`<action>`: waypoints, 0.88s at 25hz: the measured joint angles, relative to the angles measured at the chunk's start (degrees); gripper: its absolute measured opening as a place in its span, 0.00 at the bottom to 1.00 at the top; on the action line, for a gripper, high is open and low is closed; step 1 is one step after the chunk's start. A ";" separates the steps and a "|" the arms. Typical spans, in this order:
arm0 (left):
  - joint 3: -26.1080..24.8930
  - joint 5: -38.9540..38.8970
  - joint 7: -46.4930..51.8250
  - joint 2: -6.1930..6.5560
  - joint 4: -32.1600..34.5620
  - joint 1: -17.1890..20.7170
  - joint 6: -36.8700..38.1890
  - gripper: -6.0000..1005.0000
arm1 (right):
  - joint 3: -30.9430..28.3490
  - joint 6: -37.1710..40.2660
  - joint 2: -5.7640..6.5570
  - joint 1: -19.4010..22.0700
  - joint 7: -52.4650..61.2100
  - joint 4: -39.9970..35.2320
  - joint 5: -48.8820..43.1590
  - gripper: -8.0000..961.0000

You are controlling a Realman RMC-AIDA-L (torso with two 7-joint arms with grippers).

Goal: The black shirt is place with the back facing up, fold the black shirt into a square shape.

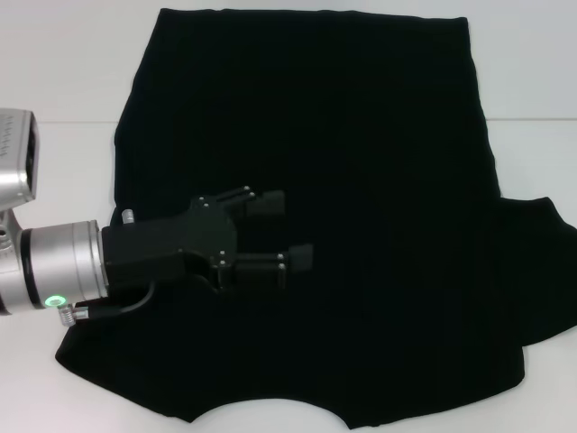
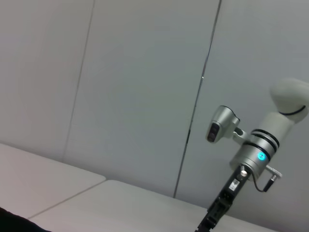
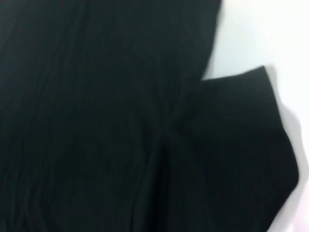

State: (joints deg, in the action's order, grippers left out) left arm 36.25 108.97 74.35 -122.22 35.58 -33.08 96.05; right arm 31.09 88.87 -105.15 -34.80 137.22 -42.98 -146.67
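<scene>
One open left gripper (image 1: 275, 233) above black shirt (image 1: 379, 135), not touching.

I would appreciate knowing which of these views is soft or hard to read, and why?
Right wrist view: blurred, the black shirt shows only faint creases. Head view: sharp, though the left pincer barely stands out against the dark cloth. Left wrist view: even light, the right pincer cut by the frame edge.

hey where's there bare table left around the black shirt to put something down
Bare table shows beyond the black shirt's left edge at the far corner, and past its right edge above the spread sleeve. The near left is crowded: the left gripper, open, hovers over the shirt there.
</scene>
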 joint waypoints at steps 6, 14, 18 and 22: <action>1.24 0.02 -0.15 -0.03 -0.04 -0.33 -0.78 0.93 | 0.44 -0.75 0.06 -0.13 1.02 0.74 -1.12 0.95; 1.28 0.02 -0.20 -0.04 -0.08 -0.08 -0.81 0.93 | 2.25 -4.93 -0.55 -1.76 1.08 5.96 -1.44 0.94; 1.19 0.02 -0.21 0.04 -0.08 0.06 -1.20 0.92 | 3.31 -6.34 -0.66 -2.18 1.10 7.78 -1.47 0.94; 0.95 0.02 -0.17 0.23 -0.08 -0.10 -1.60 0.92 | 3.39 -7.45 -0.84 -2.30 1.12 7.99 -1.50 0.94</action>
State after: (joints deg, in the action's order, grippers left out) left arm 37.19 108.98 74.18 -121.99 35.50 -33.19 94.46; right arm 34.48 81.42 -105.99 -37.10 138.34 -34.99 -148.17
